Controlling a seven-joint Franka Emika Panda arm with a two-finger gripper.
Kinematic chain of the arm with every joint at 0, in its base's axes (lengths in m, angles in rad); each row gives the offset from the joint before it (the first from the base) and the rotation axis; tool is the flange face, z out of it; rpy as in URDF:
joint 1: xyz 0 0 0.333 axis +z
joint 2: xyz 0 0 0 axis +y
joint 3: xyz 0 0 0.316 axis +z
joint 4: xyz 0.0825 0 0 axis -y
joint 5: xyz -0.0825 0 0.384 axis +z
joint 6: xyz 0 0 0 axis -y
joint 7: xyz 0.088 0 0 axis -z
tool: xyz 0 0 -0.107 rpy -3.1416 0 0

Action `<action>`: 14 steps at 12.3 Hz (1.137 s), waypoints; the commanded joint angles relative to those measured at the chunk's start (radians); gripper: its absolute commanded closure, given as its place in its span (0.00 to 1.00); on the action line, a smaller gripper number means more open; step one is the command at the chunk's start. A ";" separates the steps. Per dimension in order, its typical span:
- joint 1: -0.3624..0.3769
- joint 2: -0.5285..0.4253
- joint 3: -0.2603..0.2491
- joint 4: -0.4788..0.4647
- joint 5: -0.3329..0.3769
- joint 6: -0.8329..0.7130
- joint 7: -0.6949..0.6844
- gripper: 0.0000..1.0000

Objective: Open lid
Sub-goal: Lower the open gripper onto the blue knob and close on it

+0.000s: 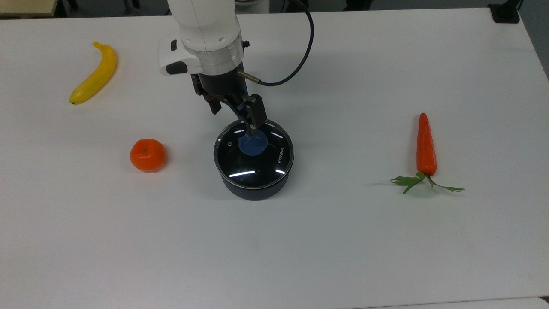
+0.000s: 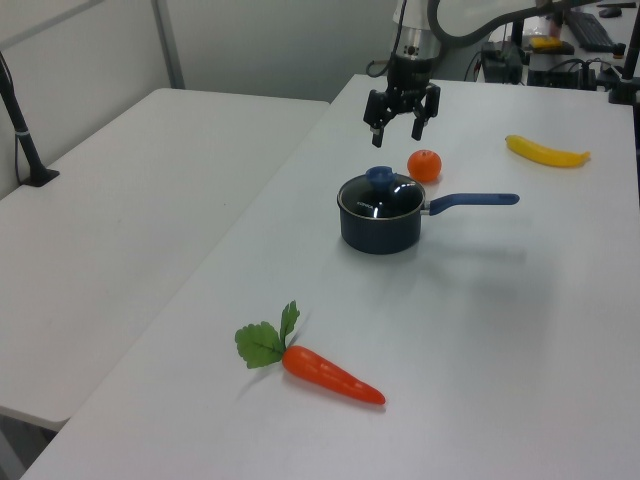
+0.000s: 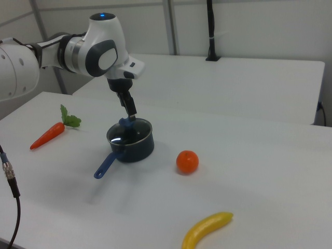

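The lid (image 1: pixel 246 165) is a round glass disc with a metal rim and a blue knob (image 1: pixel 254 143), and it sits closed on a dark saucepan (image 1: pixel 255 193) in the middle of the white table. In the left view the lid (image 2: pixel 392 203) lies flat on the saucepan (image 2: pixel 380 232), whose blue handle (image 2: pixel 475 201) points to the left view's right. My gripper (image 1: pixel 233 116) hangs open above the knob, slightly toward the handle side. The left view shows the gripper (image 2: pixel 395 127) a clear gap above the knob (image 2: pixel 379 178), holding nothing. In the right view the gripper (image 3: pixel 129 111) is just over the lid (image 3: pixel 129 136).
A banana (image 1: pixel 95 74) lies at the top view's upper left and an orange (image 1: pixel 147 155) sits left of the pan. A carrot (image 1: pixel 426 146) with green leaves lies at the top view's right. A second white table (image 2: pixel 150 190) stands beside this one.
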 commanded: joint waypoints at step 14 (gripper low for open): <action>0.018 0.143 0.063 0.070 -0.122 0.067 0.205 0.00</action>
